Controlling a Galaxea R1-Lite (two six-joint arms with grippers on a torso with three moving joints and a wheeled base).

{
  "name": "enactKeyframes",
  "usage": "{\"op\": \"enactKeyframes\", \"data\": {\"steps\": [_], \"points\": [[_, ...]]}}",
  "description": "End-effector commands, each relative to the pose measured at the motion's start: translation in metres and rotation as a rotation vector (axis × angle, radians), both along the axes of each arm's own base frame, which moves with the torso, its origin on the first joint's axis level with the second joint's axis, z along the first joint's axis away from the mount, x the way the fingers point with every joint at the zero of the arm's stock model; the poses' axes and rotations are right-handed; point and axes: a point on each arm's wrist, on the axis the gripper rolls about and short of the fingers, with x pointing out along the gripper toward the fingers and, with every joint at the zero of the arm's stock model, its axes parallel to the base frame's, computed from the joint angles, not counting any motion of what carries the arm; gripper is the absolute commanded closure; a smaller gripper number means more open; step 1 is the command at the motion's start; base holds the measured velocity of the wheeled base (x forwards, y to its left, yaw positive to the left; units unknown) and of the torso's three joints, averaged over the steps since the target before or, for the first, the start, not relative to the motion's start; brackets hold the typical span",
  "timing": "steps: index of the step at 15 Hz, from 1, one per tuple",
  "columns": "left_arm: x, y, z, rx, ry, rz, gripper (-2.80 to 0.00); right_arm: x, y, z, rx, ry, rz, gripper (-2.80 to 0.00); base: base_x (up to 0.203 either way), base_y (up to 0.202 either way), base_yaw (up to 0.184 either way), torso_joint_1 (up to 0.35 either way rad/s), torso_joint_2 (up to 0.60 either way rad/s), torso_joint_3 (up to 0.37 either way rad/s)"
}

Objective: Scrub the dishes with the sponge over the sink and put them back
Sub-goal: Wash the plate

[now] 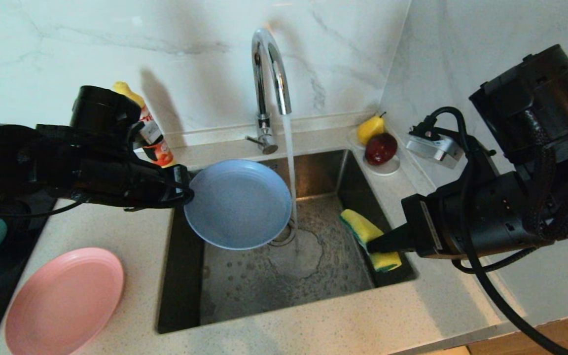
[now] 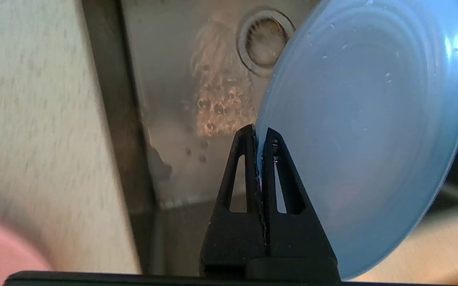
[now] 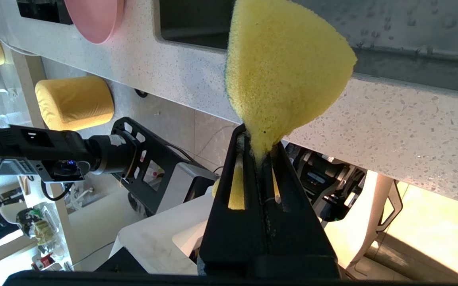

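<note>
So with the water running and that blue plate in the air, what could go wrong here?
1. The left gripper pinches only the rim of the wet blue plate; it might slip and drop into the sink.
2. The tap stream falls just past the plate's edge; nudged under it, water may splash onto the counter.
3. The right gripper holds just the middle of the sponge, which could pull free while scrubbing.

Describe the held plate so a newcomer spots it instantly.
Find the steel sink under the running tap. Over its left half, the left gripper pinches the rim of the blue plate. The pink plate, about the same size, lies on the counter.
</note>
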Motion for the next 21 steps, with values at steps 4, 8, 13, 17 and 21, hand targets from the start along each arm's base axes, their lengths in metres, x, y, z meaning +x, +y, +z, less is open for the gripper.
{"op": "enactKeyframes", "data": {"steps": [4, 8, 13, 17, 21], "points": [[0.036, -0.039, -0.026, 0.085, 0.033, 0.015, 0.0, 0.003, -0.001, -0.007, -0.004, 0.01, -0.01, 0.0, 0.0, 0.0, 0.0, 0.0, 0.0, 0.0], [0.047, -0.059, -0.032, 0.077, 0.036, 0.008, 0.0, 0.006, -0.002, -0.008, 0.006, -0.002, -0.02, 0.0, 0.0, 0.0, 0.0, 0.0, 0.0, 0.0], [0.056, -0.074, -0.036, 0.05, 0.036, 0.004, 0.0, 0.007, -0.003, -0.01, 0.001, 0.004, -0.024, 0.0, 0.0, 0.0, 0.0, 0.0, 0.0, 0.0], [0.058, -0.095, -0.042, 0.043, 0.041, -0.032, 0.0, 0.008, -0.003, -0.011, -0.001, 0.006, -0.03, 0.0, 0.0, 0.0, 0.0, 0.0, 0.0, 0.0], [0.056, -0.113, -0.053, 0.071, 0.051, -0.042, 0.0, 0.008, -0.006, -0.009, 0.002, 0.002, -0.038, 0.0, 0.0, 0.0, 0.0, 0.0, 0.0, 0.0]]}}
